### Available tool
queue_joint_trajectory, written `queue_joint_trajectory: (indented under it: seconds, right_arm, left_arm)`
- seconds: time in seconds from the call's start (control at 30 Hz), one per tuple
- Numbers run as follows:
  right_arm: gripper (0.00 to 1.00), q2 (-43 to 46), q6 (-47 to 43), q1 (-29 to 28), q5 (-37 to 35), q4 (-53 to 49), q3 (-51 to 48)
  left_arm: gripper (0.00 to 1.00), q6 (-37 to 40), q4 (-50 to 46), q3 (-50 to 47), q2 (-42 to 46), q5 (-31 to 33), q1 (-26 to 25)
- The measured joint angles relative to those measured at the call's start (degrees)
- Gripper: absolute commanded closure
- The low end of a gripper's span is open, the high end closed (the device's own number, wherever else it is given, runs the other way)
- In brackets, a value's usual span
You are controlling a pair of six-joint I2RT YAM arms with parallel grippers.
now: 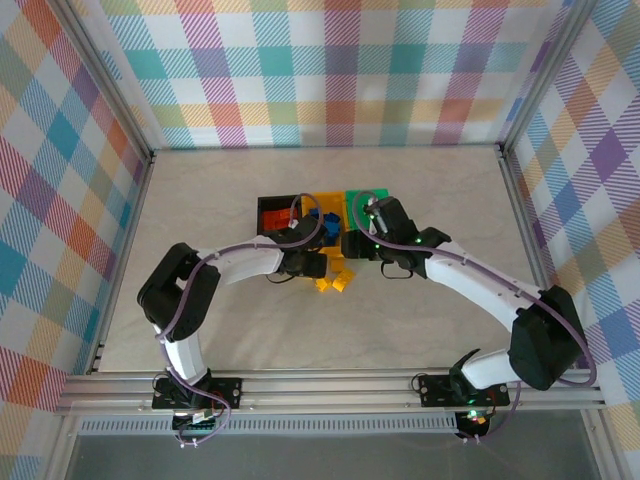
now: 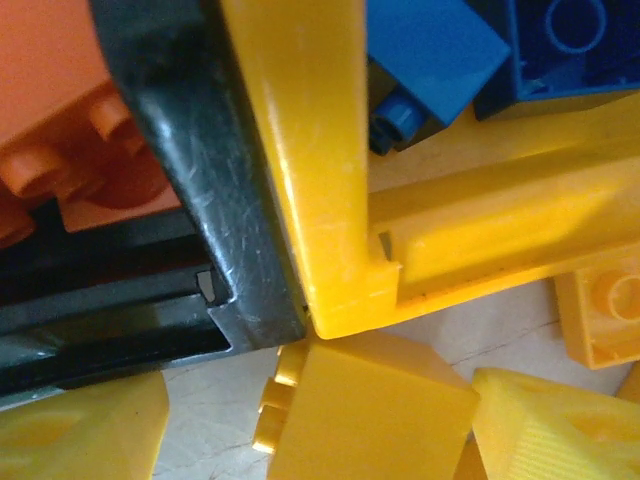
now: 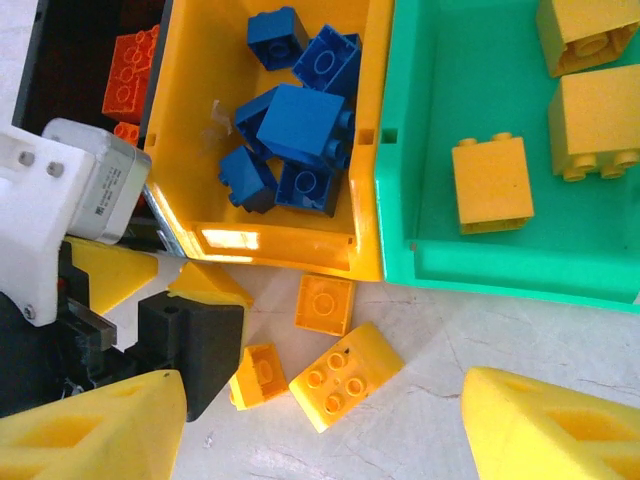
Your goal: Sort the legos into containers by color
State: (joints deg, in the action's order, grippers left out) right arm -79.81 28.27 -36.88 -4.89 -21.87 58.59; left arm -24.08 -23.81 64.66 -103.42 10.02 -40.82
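Your left gripper point(image 2: 320, 430) is down at the near corner where the black bin point(image 2: 190, 150) touches the yellow bin point(image 2: 300, 150). Its jaws are apart around a yellow brick point(image 2: 370, 410) but not clamped yet, probably a pickup for the green bin point(image 3: 500, 275) on the right, where the sorted yellows point(image 3: 492, 185) sit. Your right gripper point(image 3: 325, 415) hangs wide open and empty over the loose legos point(image 3: 345, 375) just near the yellow bin, so watch out: the arms are crowded together and the bin walls hug that brick.
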Motion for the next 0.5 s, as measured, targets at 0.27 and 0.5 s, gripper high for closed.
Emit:
queue_joint_trajectory:
  seconds: [0.27,0.5]
  right_arm:
    - [0.27,0.57,0.04,0.57,0.00,0.02,-0.04]
    - [0.27,0.81,0.66,0.94,0.00,0.24,-0.50]
  left_arm:
    - [0.54,0.83,0.28,-0.02,-0.70,0.02,-0.63]
    - [0.63,-0.66,1.33,-4.22,3.06,-0.52,-1.14]
